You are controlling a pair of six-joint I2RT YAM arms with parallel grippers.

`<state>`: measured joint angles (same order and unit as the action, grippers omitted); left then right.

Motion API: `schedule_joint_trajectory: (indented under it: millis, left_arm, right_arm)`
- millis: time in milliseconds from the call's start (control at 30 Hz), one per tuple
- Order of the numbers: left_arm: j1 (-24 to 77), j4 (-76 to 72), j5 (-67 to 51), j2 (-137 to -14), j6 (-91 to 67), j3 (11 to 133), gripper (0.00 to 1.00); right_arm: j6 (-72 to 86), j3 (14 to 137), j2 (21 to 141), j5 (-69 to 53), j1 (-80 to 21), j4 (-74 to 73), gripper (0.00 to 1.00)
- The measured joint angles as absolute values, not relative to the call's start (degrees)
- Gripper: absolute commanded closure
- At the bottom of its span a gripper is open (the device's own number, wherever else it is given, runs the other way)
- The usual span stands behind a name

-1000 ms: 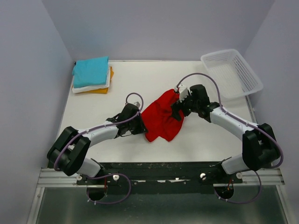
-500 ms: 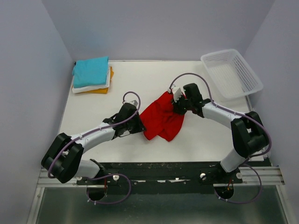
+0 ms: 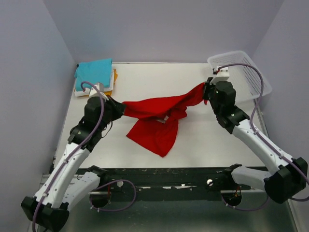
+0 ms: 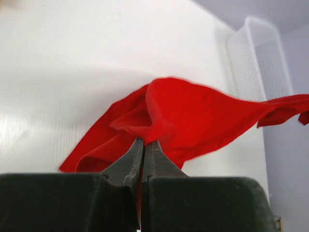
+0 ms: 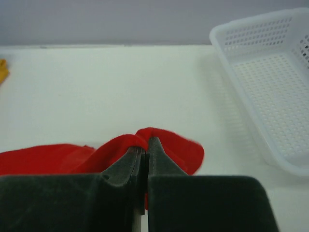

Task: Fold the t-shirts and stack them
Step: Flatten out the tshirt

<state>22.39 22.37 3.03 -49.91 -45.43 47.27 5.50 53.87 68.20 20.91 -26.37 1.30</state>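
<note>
The red t-shirt (image 3: 157, 116) hangs stretched above the middle of the table, its lower part drooping down to the surface. My left gripper (image 3: 121, 108) is shut on its left end, and the cloth (image 4: 193, 116) bunches at those fingertips in the left wrist view. At the right end my right gripper (image 3: 206, 92) is shut on the cloth, with a red fold (image 5: 159, 145) pinched between the tips. A folded stack lies in the far left corner: turquoise t-shirt (image 3: 94, 72) on top, white (image 3: 111, 88) under it, orange-yellow (image 3: 114, 77) at the bottom.
A white plastic lattice basket (image 3: 246, 72) stands at the far right corner, close behind my right gripper; the same basket (image 5: 270, 87) fills the right side of the right wrist view. Grey walls enclose the table on three sides.
Both arms have lifted and pulled apart, stretching the crumpled red shirt wide between them. My right gripper closed on the shirt's right end during this time.
</note>
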Motion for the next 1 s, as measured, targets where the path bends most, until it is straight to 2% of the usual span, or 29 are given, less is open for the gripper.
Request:
schedule_joint_trajectory:
  millis: [233,467,667,800,1000]
  left_arm:
    - [21.74,27.05,9.80,-41.89,-40.60,62.70,1.00]
    - [21.69,28.86,14.15,-44.69,-34.20,77.95,1.00]
    - [18.44,28.88,16.93,-55.88,-28.14,91.53,1.00]
    - [13.26,29.23,14.04,-67.85,-25.43,101.10,1.00]
    - [7.44,36.97,5.37,-94.39,-22.70,131.46,1.00]
  right_arm:
    - [8.99,61.06,60.62,20.49,-26.35,-2.57,0.99]
    - [6.31,74.87,62.39,19.18,-26.37,-3.09,0.99]
    - [0.71,87.29,72.86,20.80,-26.02,-0.91,0.99]
    - [-1.67,95.61,85.89,20.18,-23.07,0.32,0.99]
    - [-3.46,114.41,105.54,18.76,-18.61,-0.40,0.99]
